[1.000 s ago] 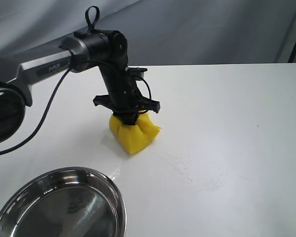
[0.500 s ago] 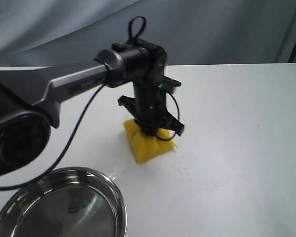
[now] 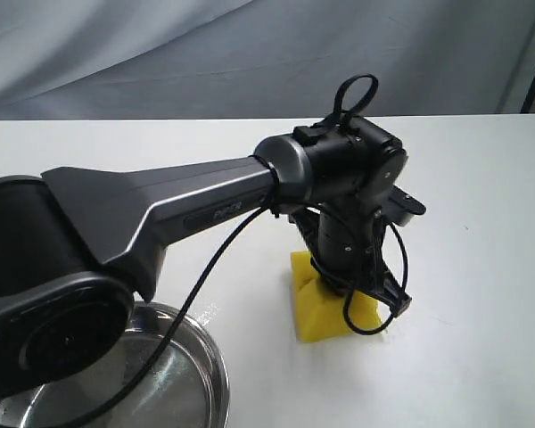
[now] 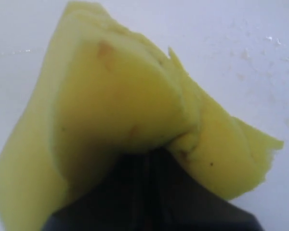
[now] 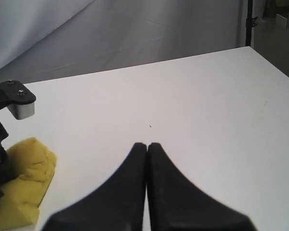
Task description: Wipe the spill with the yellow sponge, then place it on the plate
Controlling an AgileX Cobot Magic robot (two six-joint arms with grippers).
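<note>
Sponge, clamped in our left pincer and pressed on the surface, has swept across, away from the plate; we judge wiping under way; right pincer together, empty.

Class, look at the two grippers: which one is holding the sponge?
The left gripper, shut on the yellow sponge down on the table; the right gripper is shut on nothing.

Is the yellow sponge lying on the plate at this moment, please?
No, the left gripper presses the yellow sponge onto the table, apart from the plate.
</note>
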